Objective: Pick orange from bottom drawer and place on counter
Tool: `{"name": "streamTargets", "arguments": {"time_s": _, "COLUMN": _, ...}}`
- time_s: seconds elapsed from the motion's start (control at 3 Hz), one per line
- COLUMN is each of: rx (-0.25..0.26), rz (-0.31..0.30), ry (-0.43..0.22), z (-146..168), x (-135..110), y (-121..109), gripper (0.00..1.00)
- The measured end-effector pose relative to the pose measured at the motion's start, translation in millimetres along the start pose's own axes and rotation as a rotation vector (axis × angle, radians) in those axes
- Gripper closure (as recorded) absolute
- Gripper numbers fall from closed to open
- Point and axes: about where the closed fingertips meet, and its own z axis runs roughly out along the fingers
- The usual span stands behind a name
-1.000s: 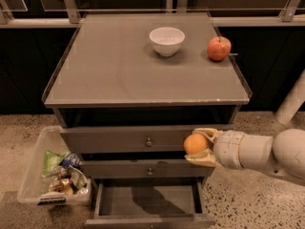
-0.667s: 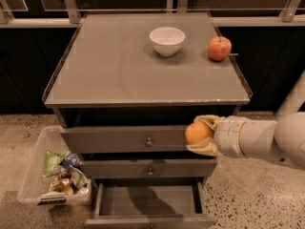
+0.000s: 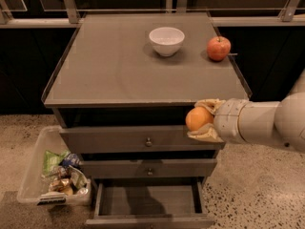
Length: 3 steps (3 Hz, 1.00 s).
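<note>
Orange held in the hand at the cabinet front, just below the edge of the surface.

Nearest: bottom drawer (image 3: 147,202), pulled open, plain grey floor showing; clear plastic bin (image 3: 28,187) of packets on the speckled floor to its left. Above it: two shut knobbed drawers (image 3: 114,141). Hand (image 3: 202,120), on a white arm (image 3: 267,123) entering from the right, clasps the orange (image 3: 195,118), one finger over it and one beneath. The fruit is in the air before the upper drawer's right end, just under the front rim of the surface (image 3: 119,75), not resting on it. Farther, on the surface: white bowl (image 3: 166,40), back centre; red apple (image 3: 218,48), back right, apart from the bowl.
</note>
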Motion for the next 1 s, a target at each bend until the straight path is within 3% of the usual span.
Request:
{"name": "streamTargets", "arguments": {"time_s": 0.33, "rx": 0.013, "rz": 0.034, "ry": -0.026, "z": 0.2, "x": 2.8, "y": 1.8, "gripper": 1.0}}
{"name": "streamTargets", "arguments": {"time_s": 0.67, "rx": 0.033, "rz": 0.011, "ry": -0.08, "z": -3.5, "x": -7.7, "y": -16.0, "gripper": 1.0}}
{"name": "streamTargets", "arguments": {"time_s": 1.0, "rx": 0.06, "rz": -0.057, "ry": -0.132, "z": -11.8, "x": -30.5, "y": -51.0, "gripper": 1.0}}
